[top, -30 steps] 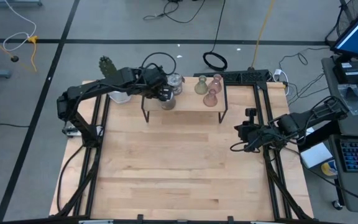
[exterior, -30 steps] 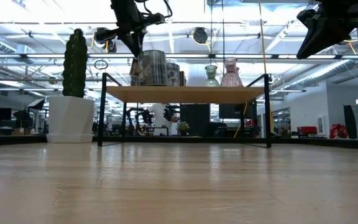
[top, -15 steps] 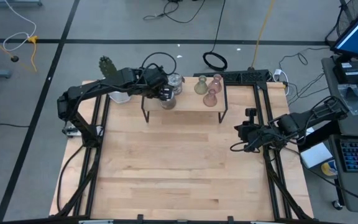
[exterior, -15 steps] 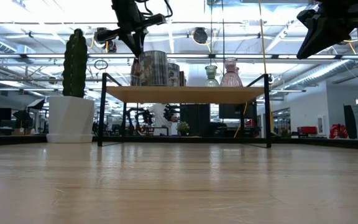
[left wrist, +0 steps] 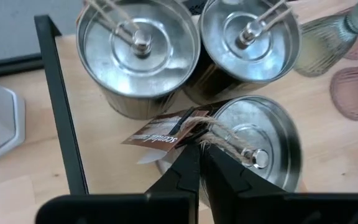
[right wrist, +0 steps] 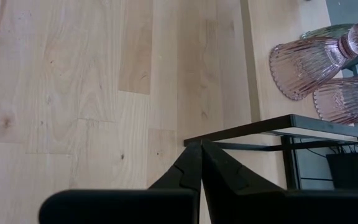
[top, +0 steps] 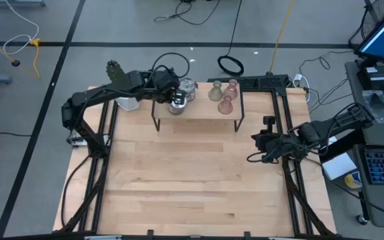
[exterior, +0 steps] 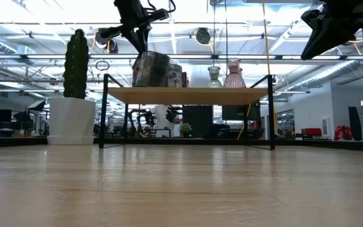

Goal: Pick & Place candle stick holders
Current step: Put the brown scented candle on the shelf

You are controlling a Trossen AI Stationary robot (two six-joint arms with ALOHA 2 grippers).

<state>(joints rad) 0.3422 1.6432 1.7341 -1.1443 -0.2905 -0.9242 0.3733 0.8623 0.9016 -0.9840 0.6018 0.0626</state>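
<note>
Silver candle stick holder (left wrist: pixel 253 149) at the front of the cluster is the one getting grabbed. It sits on the little black-framed shelf (exterior: pixel 188 94) at the back of the bench (top: pixel 192 173), and from the low view it looks tipped, with one edge off the shelf board. The left pincer (left wrist: pixel 199 146) is squeezed nearly together right at its rim, pinching the wall where the twine and paper tag (left wrist: pixel 160 134) hang. Two more silver cups (left wrist: pixel 138 50) stand upright just behind it, touching or almost touching. Further along the same shelf are the olive-green holder (top: pixel 215 92) and two pale pink holders (top: pixel 232 87), all upright and close together. A white pot with a cactus (exterior: pixel 71 120) stands on the bench just off the shelf's left end. The right pincer (right wrist: pixel 201 146) hangs over the bench by the shelf's right end, fingers pressed together with nothing in them.
</note>
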